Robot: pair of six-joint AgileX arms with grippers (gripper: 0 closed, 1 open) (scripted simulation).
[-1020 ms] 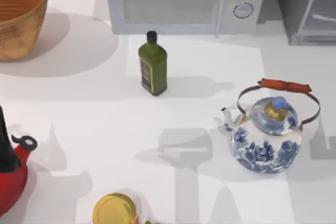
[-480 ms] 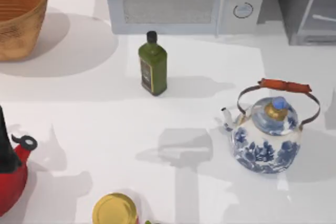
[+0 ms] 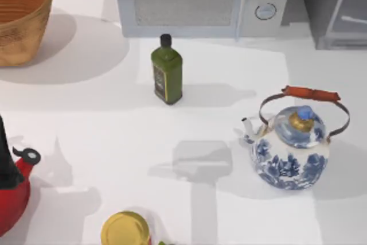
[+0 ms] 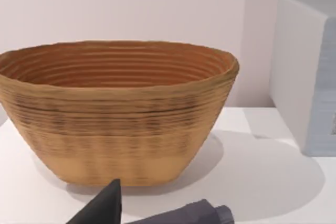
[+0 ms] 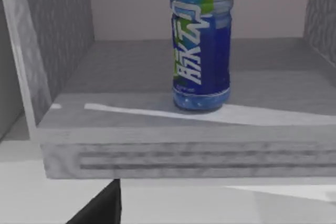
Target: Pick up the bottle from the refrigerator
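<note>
Inside the refrigerator (image 5: 63, 40), the bottle (image 5: 201, 45) is standing upright as I'm lining up my right arm. I cannot tell how its jaws stand. Clipping the shelf lip could topple it.

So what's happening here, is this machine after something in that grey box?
Yes. The right arm's wrist camera faces into the open refrigerator, where the bottle stands upright on a shelf, not yet touched. The left arm's tool sits near the woven basket, idle. On the table stand a green oil bottle, a blue-and-white kettle, a red kettle and a microwave.
</note>
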